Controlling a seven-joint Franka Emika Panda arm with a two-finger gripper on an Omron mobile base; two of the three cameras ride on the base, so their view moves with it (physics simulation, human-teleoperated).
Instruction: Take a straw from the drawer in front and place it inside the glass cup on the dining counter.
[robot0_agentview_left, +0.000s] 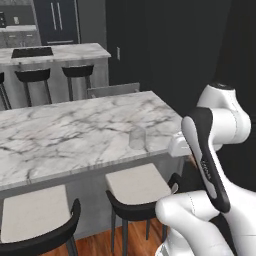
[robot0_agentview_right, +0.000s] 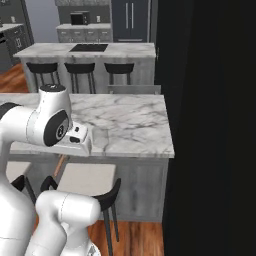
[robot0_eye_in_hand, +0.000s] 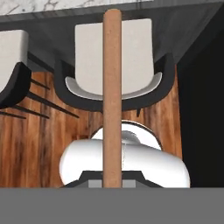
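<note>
ARM: raised and folded beside the right end of the worktop (robot0_agentview_left: 75, 130), hand held just off its near edge | FINGERS: closed together, clamped on the straw (robot0_eye_in_hand: 112, 96) | STRAW: thin, straight, orange-brown, seen running up the middle of the hand view above a stool (robot0_eye_in_hand: 87, 52) | GLASS CUP (robot0_agentview_left: 137, 138): clear, upright on the worktop near its right front corner

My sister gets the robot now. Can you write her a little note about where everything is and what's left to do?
Gripper: shut on the straw, which runs straight up the hand view.
Glass cup: upright near the front edge of the dining counter, with nothing in it.
Done: straw is picked up and carried to the counter with the stools.
Left: bring the straw over the cup, lower it in, let go.
</note>
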